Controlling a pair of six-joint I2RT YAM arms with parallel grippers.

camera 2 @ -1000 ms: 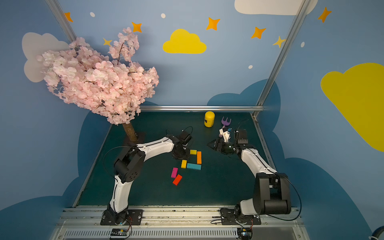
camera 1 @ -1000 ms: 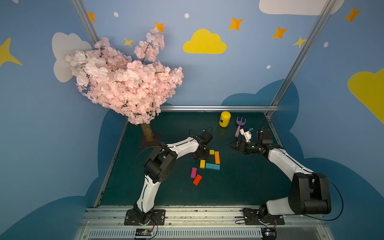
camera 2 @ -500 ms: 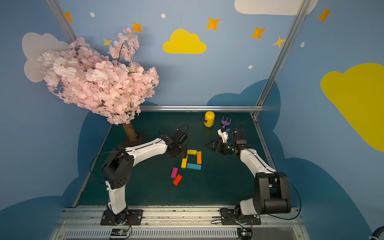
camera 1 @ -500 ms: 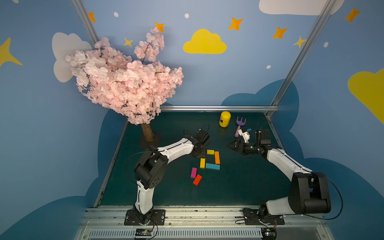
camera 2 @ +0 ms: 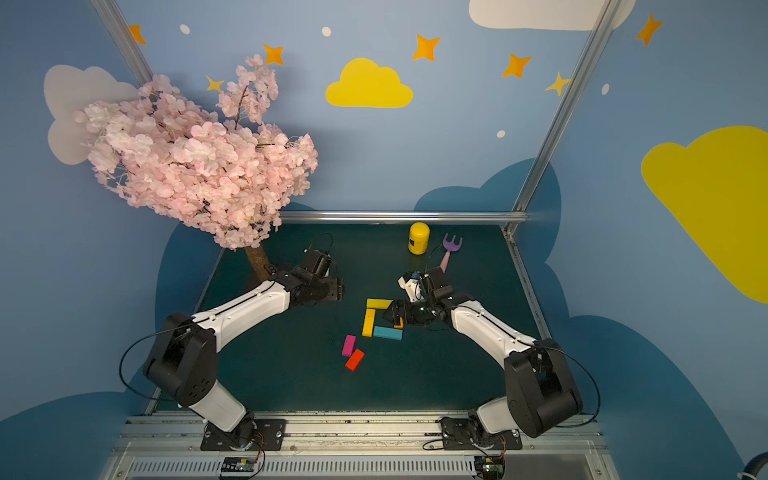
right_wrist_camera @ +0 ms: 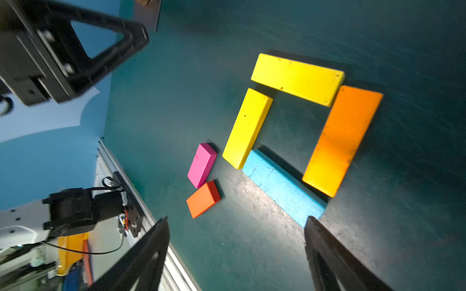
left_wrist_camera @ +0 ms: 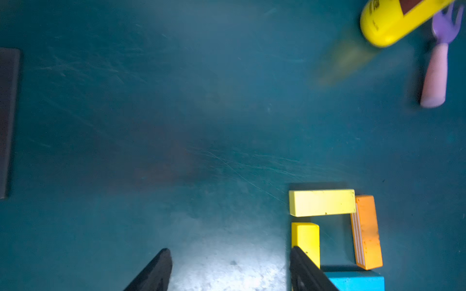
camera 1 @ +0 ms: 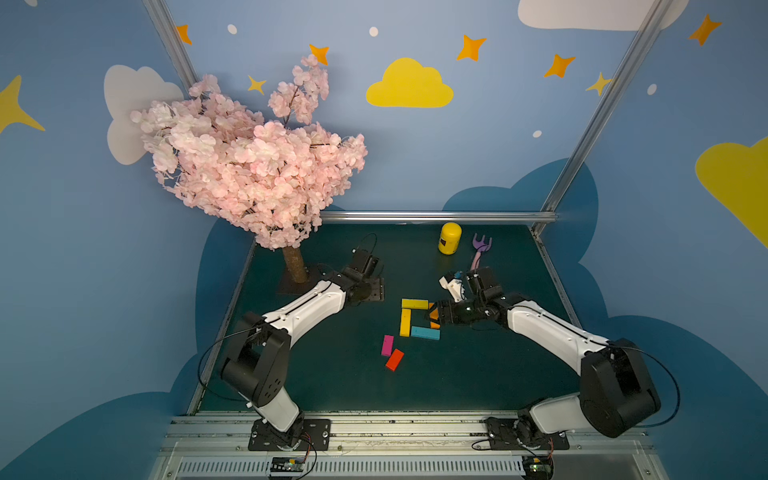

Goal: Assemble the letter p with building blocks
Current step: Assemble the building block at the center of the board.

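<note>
Four building blocks form a closed square on the green table: a yellow bar (camera 1: 414, 304) at the back, a second yellow bar (camera 1: 405, 322) on the left, a teal bar (camera 1: 424, 333) in front and an orange bar (right_wrist_camera: 343, 141) on the right. A magenta bar (camera 1: 387, 345) and a red bar (camera 1: 394, 359) lie loose and askew by the square's front left corner, so the letter p has its loop but no stem yet. My right gripper (camera 1: 434, 316) hovers open over the orange bar, partly hiding it in both top views. My left gripper (camera 1: 376, 291) stands open and empty left of the square.
A yellow can (camera 1: 449, 237) and a purple-pink toy rake (camera 1: 480, 249) stand at the back right. A pink blossom tree (camera 1: 249, 166) with its trunk (camera 1: 296, 266) on a dark base fills the back left. A metal rail (camera 1: 436, 216) bounds the table's far edge.
My left gripper has drawn back to the left, away from the blocks, and its jaws have opened. My right gripper has moved left and forward over the orange bar.
</note>
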